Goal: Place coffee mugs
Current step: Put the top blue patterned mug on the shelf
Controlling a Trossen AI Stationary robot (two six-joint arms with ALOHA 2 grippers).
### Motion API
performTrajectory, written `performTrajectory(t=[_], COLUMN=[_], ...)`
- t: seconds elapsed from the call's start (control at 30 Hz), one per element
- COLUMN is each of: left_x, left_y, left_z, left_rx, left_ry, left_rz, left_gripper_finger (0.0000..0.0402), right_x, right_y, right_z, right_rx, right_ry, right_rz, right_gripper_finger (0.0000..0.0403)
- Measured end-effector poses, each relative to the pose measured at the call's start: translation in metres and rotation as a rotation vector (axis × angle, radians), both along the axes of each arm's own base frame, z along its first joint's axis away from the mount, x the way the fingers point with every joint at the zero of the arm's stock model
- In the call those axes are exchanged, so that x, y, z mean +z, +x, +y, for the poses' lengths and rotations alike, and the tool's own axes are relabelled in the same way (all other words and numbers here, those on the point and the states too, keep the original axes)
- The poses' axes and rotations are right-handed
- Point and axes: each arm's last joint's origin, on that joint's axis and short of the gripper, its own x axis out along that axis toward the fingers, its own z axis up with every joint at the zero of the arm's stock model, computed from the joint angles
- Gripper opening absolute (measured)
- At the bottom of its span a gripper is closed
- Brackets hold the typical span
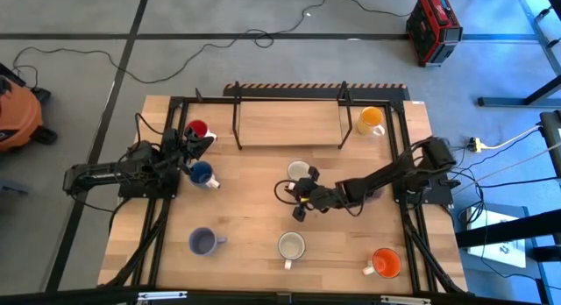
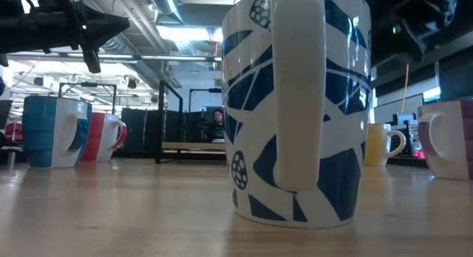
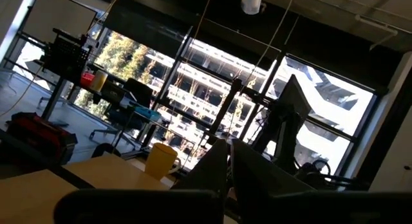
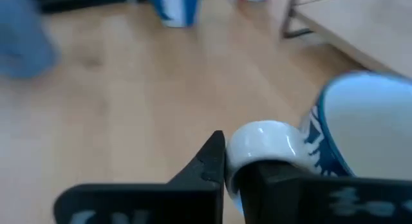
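- Right hand: clamped on the handle of the white-and-blue patterned ceramic mug, at the middle of the wooden worktop.
- Left hand: fingers together, empty, left of that mug, by the red mug and blue mug.
- Other mugs stand spread around the central one; placing looks partly done.

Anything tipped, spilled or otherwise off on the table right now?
Nothing stands out. Every visible mug but the held one sits upright on the table, with no spill or breakage showing. The right end effector is at the handle of the patterned white mug. The left end effector waits beside the red mug.
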Motion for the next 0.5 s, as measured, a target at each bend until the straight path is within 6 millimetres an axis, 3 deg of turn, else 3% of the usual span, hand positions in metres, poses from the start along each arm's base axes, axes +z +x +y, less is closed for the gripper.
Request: performTrajectory(t=[0.23,0.5], left_x=[-0.001,-0.002], left_y=[0.000,0.001], left_z=[0.000,0.000], left_rx=[-0.004,-0.011], left_ry=[0.000,0.002], left_rz=[0.011,0.017], left_gripper_finger=[0.0015,0.0015], right_x=[0.011,-0.001], right_y=[0.001,0.017], right_z=[-0.011,-0.039], right_rx=[0.177,0.366], right_ry=[0.017,-0.043], right_rz=[0.013,-0.050], right_gripper_finger=[0.0005,0.0004])
